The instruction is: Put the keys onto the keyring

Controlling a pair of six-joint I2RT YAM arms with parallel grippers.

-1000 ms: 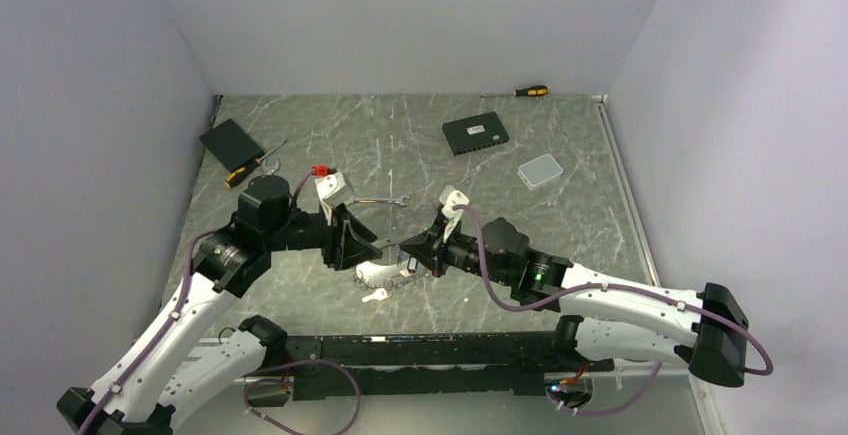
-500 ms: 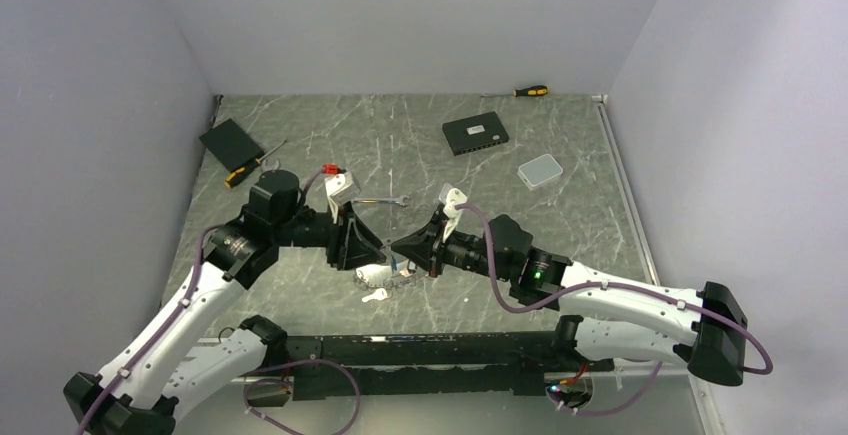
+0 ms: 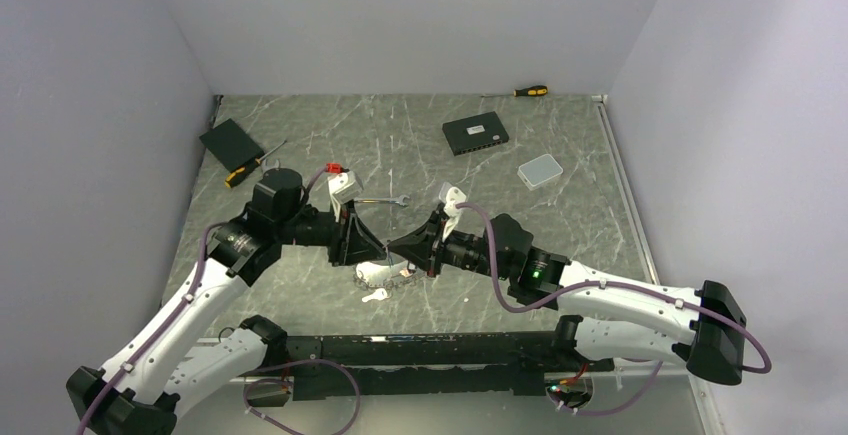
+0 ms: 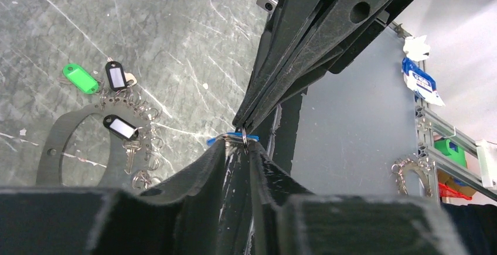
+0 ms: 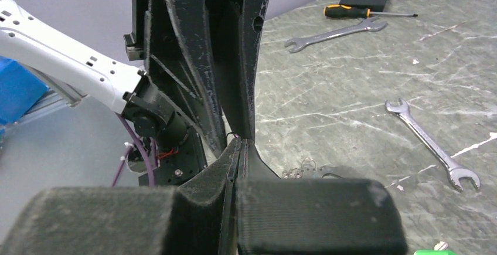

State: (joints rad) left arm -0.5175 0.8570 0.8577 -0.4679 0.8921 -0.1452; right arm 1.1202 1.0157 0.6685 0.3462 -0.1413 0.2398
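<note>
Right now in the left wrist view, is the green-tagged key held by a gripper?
No, the green-tagged key lies on the table beside the keyring, with nothing gripping it.

The dark green marbled table top (image 3: 590,215) carries a flat black rectangular box (image 3: 232,140) at ten o'clock, with a yellow-and-black screwdriver (image 3: 247,169) just beside it. A second screwdriver (image 3: 530,90) lies at the far edge, at one o'clock. A black slotted device (image 3: 475,135) lies at one and a pale grey plastic case (image 3: 540,170) at two. A silver spanner (image 3: 385,200) lies near the centre. At six are the silvery keyring (image 3: 385,275), its tagged keys (image 4: 128,149) and a loose white-tagged key (image 3: 375,295).
</note>
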